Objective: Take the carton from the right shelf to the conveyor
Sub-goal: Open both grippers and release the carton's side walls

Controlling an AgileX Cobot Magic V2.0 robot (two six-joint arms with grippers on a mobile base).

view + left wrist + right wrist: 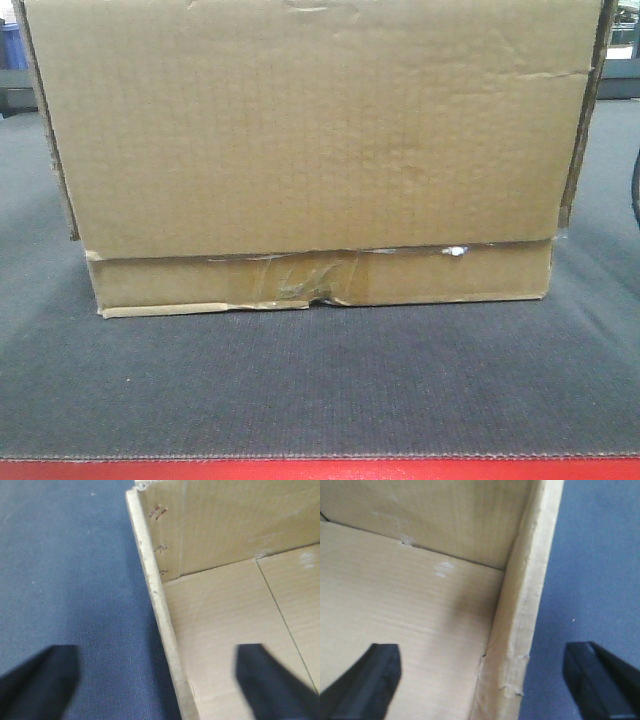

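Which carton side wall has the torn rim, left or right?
The carton's right wall, straddled by the right claw: its rim is frayed and peeling. The left wall under the left claw has a straight, even rim.

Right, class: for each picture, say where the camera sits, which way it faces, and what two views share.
Front view: low by the red edge of the conveyor, facing level at the carton resting on it; no robot parts show.
Left wrist view: above the carton's left wall, looking down; the open left pincer straddles it, one finger inside, one over the conveyor.
Right wrist view: same over the right wall, the open right pincer straddling it.
Shared: both wrist views show the carton's open inside and the conveyor.
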